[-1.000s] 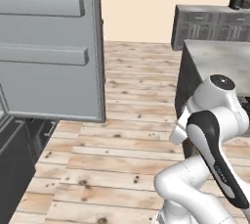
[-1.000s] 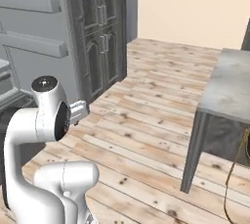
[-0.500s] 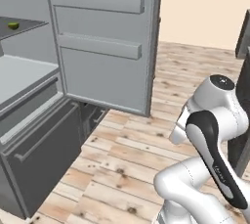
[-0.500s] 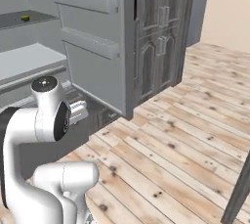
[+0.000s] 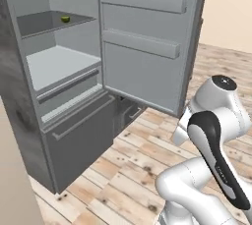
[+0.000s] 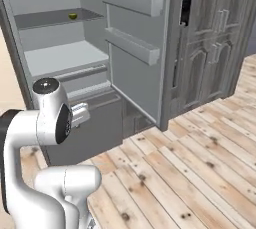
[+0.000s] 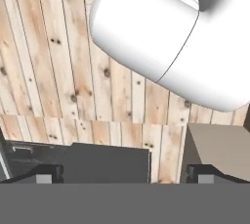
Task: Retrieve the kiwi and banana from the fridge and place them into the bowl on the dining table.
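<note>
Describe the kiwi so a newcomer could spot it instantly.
Start at the open fridge and look into its pale interior. On the upper dark shelf sits the kiwi, a small rounded yellow-green fruit, alone on that shelf, with no other item beside it.

Fridge (image 5: 29, 121) interior open at upper left; swung door (image 5: 147, 47) bounds it at centre; floor (image 5: 123, 170) below unobstructed.
</note>
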### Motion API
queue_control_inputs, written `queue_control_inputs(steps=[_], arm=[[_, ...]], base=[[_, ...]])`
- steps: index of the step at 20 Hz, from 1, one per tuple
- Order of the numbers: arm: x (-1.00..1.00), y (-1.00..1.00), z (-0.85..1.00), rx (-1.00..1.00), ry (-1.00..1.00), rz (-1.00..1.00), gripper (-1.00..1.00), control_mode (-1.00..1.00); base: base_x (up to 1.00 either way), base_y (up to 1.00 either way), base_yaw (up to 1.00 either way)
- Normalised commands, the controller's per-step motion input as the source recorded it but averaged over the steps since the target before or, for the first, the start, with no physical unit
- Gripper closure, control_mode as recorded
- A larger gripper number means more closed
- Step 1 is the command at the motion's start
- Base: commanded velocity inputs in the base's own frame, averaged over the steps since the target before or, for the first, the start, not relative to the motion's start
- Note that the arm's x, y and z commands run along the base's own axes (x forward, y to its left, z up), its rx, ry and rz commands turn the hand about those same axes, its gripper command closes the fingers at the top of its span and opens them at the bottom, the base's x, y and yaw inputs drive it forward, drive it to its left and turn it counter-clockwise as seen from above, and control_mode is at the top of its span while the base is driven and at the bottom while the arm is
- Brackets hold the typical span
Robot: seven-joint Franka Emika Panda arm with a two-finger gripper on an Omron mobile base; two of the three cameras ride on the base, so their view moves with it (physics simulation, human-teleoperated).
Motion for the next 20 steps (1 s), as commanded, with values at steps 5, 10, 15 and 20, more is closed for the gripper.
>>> queue_control_inputs(steps=[5, 10, 15, 20], arm=[[0.0, 0.0, 0.0, 0.0, 0.0, 0.0, -1.0, 1.0], [0.0, 0.0, 0.0, 0.0, 0.0, 0.0, -1.0, 1.0], [0.0, 0.0, 0.0, 0.0, 0.0, 0.0, -1.0, 1.0], [0.0, 0.0, 0.0, 0.0, 0.0, 0.0, -1.0, 1.0]], base=[[0.28, 0.07, 0.37], [0.51, 0.0, 0.32], [0.63, 0.0, 0.28], [0.72, -0.06, 0.23]])
